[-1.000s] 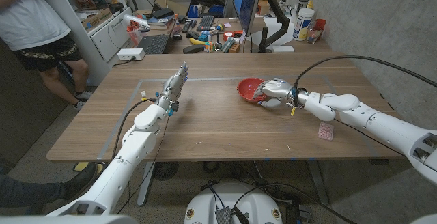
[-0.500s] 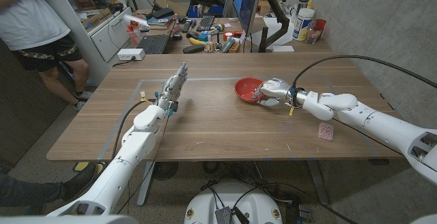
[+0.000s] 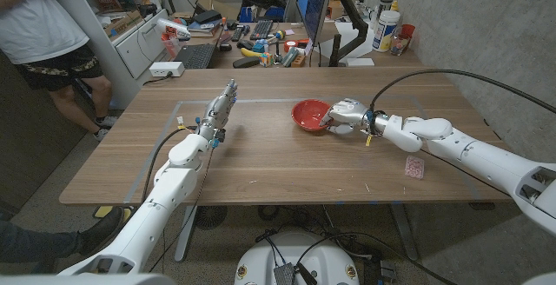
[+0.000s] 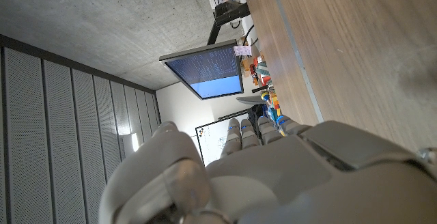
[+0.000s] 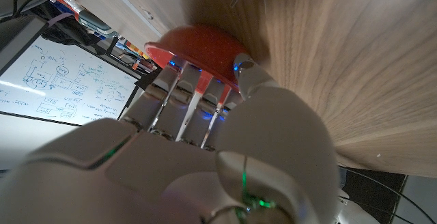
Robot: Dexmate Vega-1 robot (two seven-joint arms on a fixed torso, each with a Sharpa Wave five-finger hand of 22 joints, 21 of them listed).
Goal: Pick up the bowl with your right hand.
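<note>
We see a plain red bowl [image 3: 310,115], same red in the right wrist view [image 5: 198,48]. Right hand [image 3: 345,114] is light grey/silver w/ a white arm; left hand [image 3: 217,114] grey w/ small blue bits. Table [image 3: 261,159] is mid-brown wood grain w/ a pale taped outline. Small pink-and-white patterned item [image 3: 414,168] near the right arm. Person [image 3: 43,24] wears a white top, black shorts.
</note>
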